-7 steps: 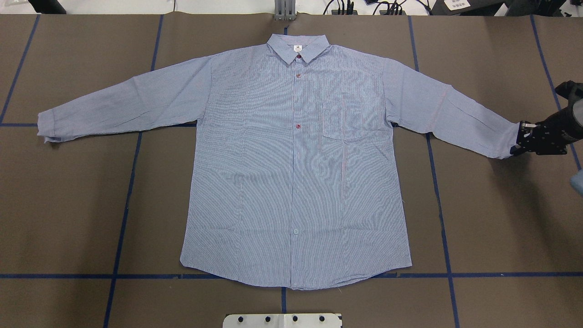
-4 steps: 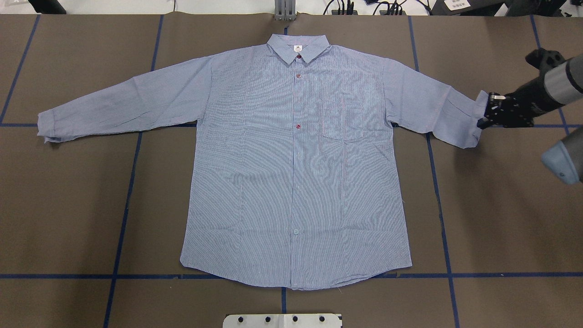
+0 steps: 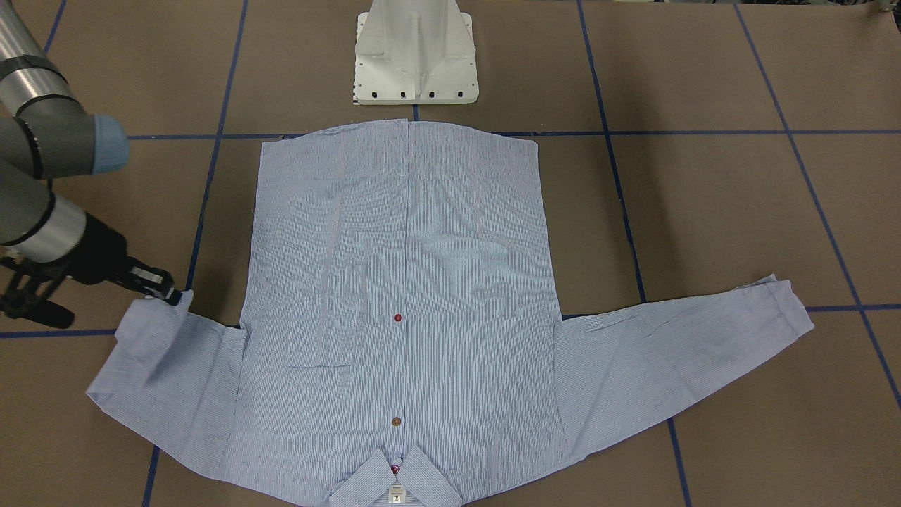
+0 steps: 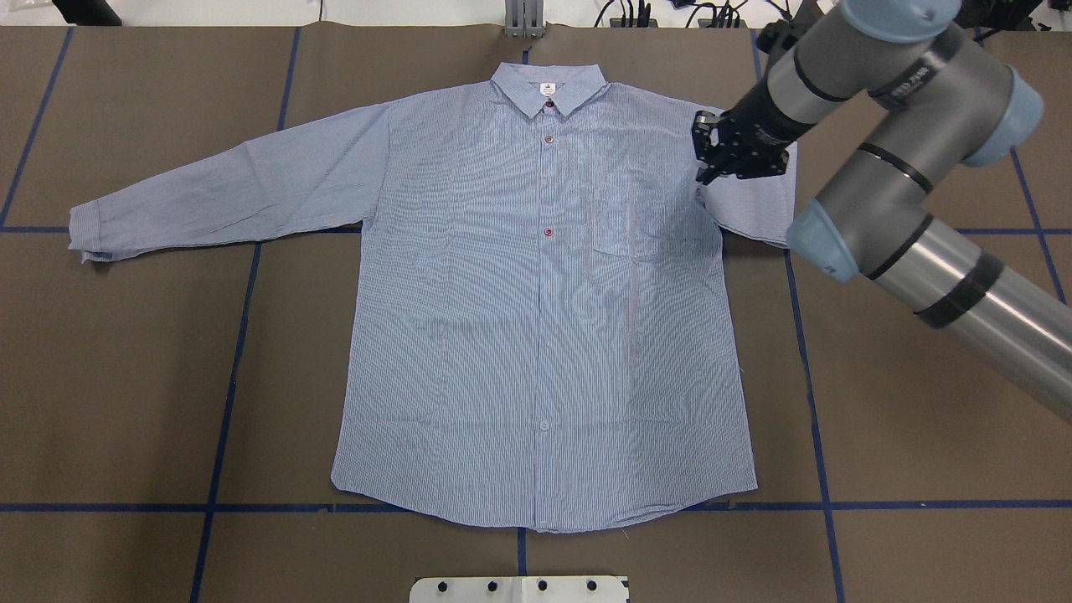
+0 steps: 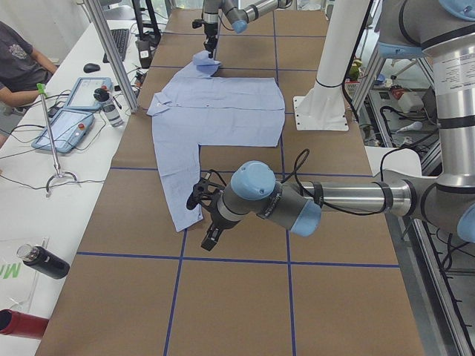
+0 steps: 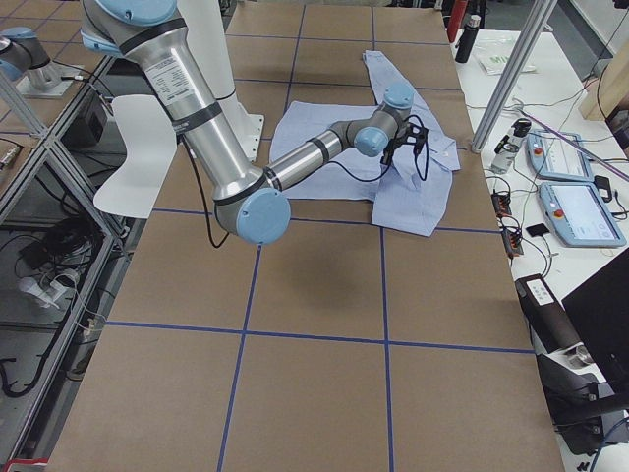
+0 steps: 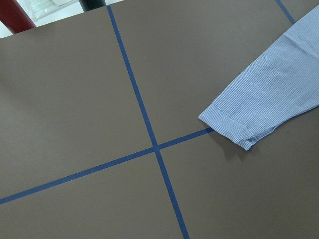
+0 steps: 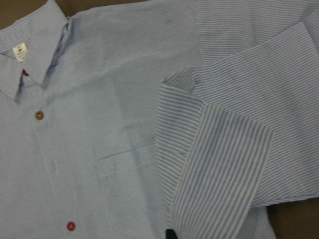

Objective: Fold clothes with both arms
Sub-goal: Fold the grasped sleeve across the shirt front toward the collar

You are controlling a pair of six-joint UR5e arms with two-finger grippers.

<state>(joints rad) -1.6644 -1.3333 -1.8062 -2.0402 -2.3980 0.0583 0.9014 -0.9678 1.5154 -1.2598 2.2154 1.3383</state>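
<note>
Since a moment ago the right claw (image 4: 705, 155) has swung in from the right edge of the overhead view to the shirt's shoulder, bringing the sleeve end with it. Its fingers are pinched closed on the cuff (image 8: 214, 159), which in the right wrist view hangs raised and curled just over the chest. Behind the claw, the sleeve (image 4: 754, 205) is doubled back on itself in the upper right of the overhead view.

The shirt (image 4: 536, 335) lies flat, front up and buttoned, in the middle of the brown table (image 4: 904, 435). Its collar (image 4: 548, 88) is toward the top of the overhead view. The chest pocket (image 4: 632, 222) is just left of and below the claw.

The other sleeve (image 4: 226, 197) stretches flat toward the left of that view, and its cuff (image 7: 229, 124) touches a blue tape line (image 4: 228, 394).

The left claw (image 5: 209, 222) shows only in the left side view, just beside that cuff. Whether it is open or closed cannot be told.
</note>
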